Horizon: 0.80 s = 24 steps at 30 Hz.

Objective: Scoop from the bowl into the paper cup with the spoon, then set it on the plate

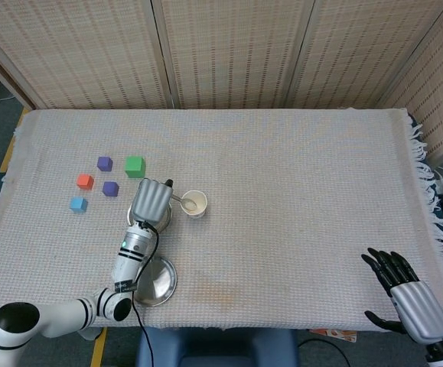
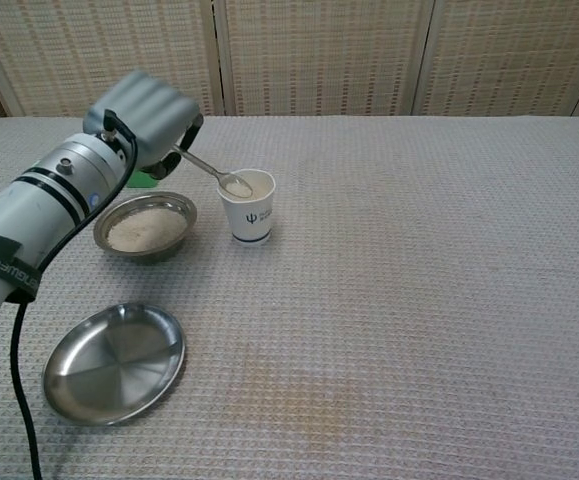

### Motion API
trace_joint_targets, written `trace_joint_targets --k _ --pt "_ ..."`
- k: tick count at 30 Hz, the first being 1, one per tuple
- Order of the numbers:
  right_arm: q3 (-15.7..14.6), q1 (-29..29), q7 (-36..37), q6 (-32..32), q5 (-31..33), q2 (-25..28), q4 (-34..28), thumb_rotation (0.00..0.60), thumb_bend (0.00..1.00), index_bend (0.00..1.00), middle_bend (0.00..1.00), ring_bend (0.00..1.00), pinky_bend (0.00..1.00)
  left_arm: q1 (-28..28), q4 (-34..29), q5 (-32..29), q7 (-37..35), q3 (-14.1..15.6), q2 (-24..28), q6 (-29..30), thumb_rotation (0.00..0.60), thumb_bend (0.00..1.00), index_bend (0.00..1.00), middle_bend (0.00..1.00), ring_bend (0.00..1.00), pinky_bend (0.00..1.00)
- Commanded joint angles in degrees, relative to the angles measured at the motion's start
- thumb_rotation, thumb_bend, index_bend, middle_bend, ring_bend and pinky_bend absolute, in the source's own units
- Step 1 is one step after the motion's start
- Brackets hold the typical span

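My left hand (image 2: 147,112) (image 1: 151,200) grips a metal spoon (image 2: 212,172) by its handle. The spoon slopes down to the right, and its tip sits inside the mouth of the white paper cup (image 2: 248,206) (image 1: 194,203). Left of the cup stands a metal bowl (image 2: 146,226) holding a pale grainy filling; in the head view my hand covers most of it. A shallow, bare metal plate (image 2: 115,360) (image 1: 154,280) lies nearer the front edge. My right hand (image 1: 407,297) hangs open, fingers spread, off the table's front right corner.
Small blocks sit at the left: green (image 1: 135,165), two purple (image 1: 105,163) (image 1: 111,188), red (image 1: 85,181) and blue (image 1: 78,204). My left forearm (image 2: 44,205) crosses above the bowl's left side. A woven cloth (image 1: 298,199) covers the table, fringed at its right edge.
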Motion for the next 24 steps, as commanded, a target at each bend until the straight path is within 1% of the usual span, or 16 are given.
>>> trace_joint_targets --k 1,7,11,14,18,20,24 --pt "-0.1 0.0 0.0 0.0 -0.2 0.1 0.0 0.600 0.06 0.00 0.00 0.00 0.00 0.9 8.9 7.2 -1.8 3.8 -4.7 4.1 0.600 0.64 0.94 1.00 1.00 1.00" --pt "-0.3 -0.5 0.0 0.8 -0.8 0.4 -0.2 0.600 0.06 0.00 0.00 0.00 0.00 1.1 20.7 14.2 -3.3 6.5 -9.0 6.0 0.600 0.64 0.94 1.00 1.00 1.00" --pt "-0.4 -0.5 0.2 0.9 -1.0 0.5 -0.2 0.600 0.06 0.00 0.00 0.00 0.00 1.3 29.7 18.5 -6.2 8.0 -11.9 7.6 0.600 0.64 0.94 1.00 1.00 1.00" --pt "-0.6 -0.5 0.2 0.7 -1.1 0.6 -0.2 0.600 0.06 0.00 0.00 0.00 0.00 1.3 35.0 20.3 -8.6 8.1 -14.0 8.8 0.600 0.64 0.94 1.00 1.00 1.00" --pt "-0.8 -0.4 -0.1 -0.2 -0.7 0.8 -0.6 0.600 0.06 0.00 0.00 0.00 0.00 1.2 40.5 20.8 -12.1 6.5 -16.5 9.7 0.600 0.64 0.93 1.00 1.00 1.00" --pt "-0.9 -0.3 -0.4 -0.6 -0.6 0.9 -0.9 0.600 0.06 0.00 0.00 0.00 0.00 0.9 42.5 21.1 -13.0 6.0 -17.3 9.9 0.600 0.64 0.93 1.00 1.00 1.00" --pt "-0.8 -0.1 -0.6 -1.0 -0.2 0.9 -1.0 0.600 0.06 0.00 0.00 0.00 0.00 1.0 45.7 22.6 -14.0 6.5 -18.3 10.5 0.600 0.64 0.93 1.00 1.00 1.00"
